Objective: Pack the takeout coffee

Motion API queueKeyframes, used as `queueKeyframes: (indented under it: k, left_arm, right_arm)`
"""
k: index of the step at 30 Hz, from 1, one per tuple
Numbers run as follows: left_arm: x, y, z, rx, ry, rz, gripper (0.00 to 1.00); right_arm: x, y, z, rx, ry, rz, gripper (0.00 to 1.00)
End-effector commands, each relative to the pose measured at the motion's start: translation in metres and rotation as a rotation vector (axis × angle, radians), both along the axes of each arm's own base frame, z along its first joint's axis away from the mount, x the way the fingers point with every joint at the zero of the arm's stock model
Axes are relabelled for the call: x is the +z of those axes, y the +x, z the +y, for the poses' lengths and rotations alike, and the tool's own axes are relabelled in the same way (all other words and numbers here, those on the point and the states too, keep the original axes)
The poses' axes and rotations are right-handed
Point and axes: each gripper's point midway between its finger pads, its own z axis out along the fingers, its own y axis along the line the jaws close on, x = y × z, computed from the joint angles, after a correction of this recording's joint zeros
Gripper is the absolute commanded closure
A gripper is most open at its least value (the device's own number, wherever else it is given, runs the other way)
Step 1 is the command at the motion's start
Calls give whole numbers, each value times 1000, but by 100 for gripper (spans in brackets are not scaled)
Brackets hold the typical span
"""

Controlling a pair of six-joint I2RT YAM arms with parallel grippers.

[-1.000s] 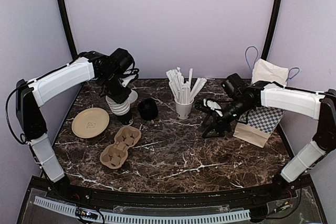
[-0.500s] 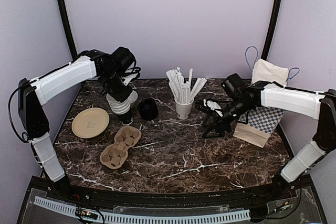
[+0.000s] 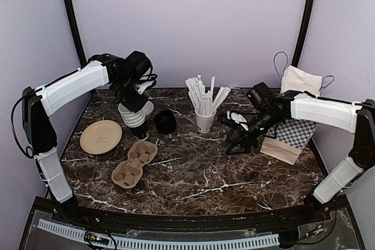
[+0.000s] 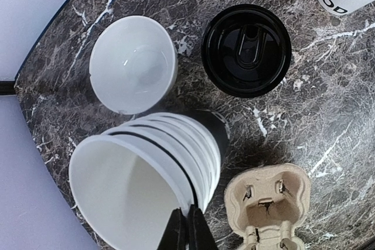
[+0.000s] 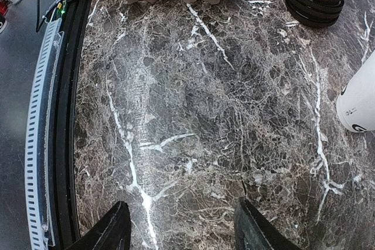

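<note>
Two wrist views add what overhead hides. Left wrist: left gripper pinched shut on the top rim of the cup stack. Right wrist: right gripper spread wide, nothing between, over the table. Takeout coffee: cannot place it for sure. A lid-topped black item stands just beside the cup stack, apart from both grippers; the right wrist shows it ribbed, like stacked lids.

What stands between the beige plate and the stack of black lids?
The stack of lidless cups stands between plate and lids, in the top view.
</note>
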Motion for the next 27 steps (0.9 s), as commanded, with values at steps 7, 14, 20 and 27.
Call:
queueKeyframes:
  k: [7, 14, 20, 27]
  left_arm:
    - [31, -13, 11, 24, 58, 7, 100]
    - [35, -15, 1, -41, 102, -23, 100]
    - [28, 0, 39, 44, 303, -61, 100]
    - [32, -2, 12, 3, 101, -28, 100]
  right_arm:
    - [-5, 3, 2, 11, -12, 1, 40]
    - [-6, 1, 4, 21, -9, 24, 41]
    - [-7, 2, 4, 21, -19, 29, 42]
    - [-5, 1, 4, 22, -17, 22, 42]
